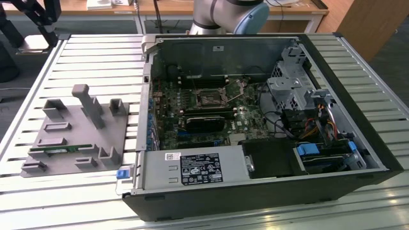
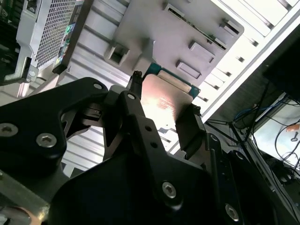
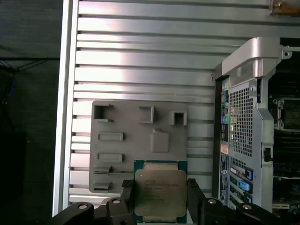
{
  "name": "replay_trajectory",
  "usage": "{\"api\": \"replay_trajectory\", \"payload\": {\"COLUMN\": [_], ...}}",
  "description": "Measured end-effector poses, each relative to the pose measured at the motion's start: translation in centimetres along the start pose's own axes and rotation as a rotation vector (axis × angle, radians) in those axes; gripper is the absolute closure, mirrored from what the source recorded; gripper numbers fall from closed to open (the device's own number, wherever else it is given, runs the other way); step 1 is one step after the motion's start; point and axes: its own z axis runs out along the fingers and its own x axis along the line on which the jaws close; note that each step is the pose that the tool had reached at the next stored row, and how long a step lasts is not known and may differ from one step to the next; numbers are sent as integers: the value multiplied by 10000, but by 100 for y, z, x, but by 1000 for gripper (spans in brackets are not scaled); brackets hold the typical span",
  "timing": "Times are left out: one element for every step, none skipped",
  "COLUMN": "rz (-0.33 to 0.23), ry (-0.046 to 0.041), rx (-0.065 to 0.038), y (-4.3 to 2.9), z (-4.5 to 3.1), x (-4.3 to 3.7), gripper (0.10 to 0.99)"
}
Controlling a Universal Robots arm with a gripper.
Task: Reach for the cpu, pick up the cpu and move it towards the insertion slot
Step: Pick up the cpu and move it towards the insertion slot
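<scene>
In the exterior view, a big black computer case (image 1: 255, 124) is lying open on a table of pale metal slats (image 1: 96, 57). Inside the case, a green circuit board (image 1: 211, 110) is lying flat. Near the middle of that board, the insertion slot (image 1: 210, 98), a square socket with a shiny metal frame and a dark centre, is sitting uncovered. Just beside the case, on the exterior view's left, a flat grey plastic holder tray (image 1: 73, 132) with upright posts is resting on the slats. A long thin green memory stick (image 1: 61, 150) is lying in the tray. Behind the case, a piece of the silver and blue robot arm (image 1: 227, 14) is showing.

In the second wrist view, the black metal gripper (image 2: 161, 115) is clamping the cpu (image 2: 161, 101), a small flat square chip with a silvery top and a green rim. One black finger (image 2: 133, 93) is pressing on one edge of the chip and the other finger on the far edge. The grey tray (image 2: 154, 33) is showing behind the chip.

In the first wrist view, the gripper (image 3: 159, 197) is holding the cpu (image 3: 159, 194) by two sides. The chip is hanging over the near edge of the grey tray (image 3: 136, 154), up off it. The case (image 3: 243, 122) is lying beside the tray, well apart from the chip, and the socket (image 3: 288, 112) is peeking out inside the case.
</scene>
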Motion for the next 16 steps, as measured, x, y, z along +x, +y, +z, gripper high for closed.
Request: {"api": "replay_trajectory", "payload": {"rz": [0, 0, -1, -1, -1, 0, 1, -1, -2, -1, -1, -1, 0, 0, 0, -1], "ry": [1, 0, 0, -2, 0, 1, 0, -1, 0, 0, 1, 0, -1, 0, 0, 0], "rx": [1, 0, -1, -1, 0, 1, 0, -1, 0, 0, 0, -1, 0, 0, 0, 0], "y": [0, -1, -1, -1, -1, -1, -2, -2, -2, 0, 4, 11, 21, 33, 50, 69], "z": [0, 2, 3, 5, 5, 6, 8, 9, 10, 11, 12, 14, 17, 19, 21, 23], "x": [-32, -67, -107, -150, -194, -240, -283, -325, -367, -412, -453, -494, -534, -570, -603, -632], "gripper": [549, 549, 549, 549, 549, 549, 549, 549, 549, 549, 549, 549, 549, 549, 549, 549]}}
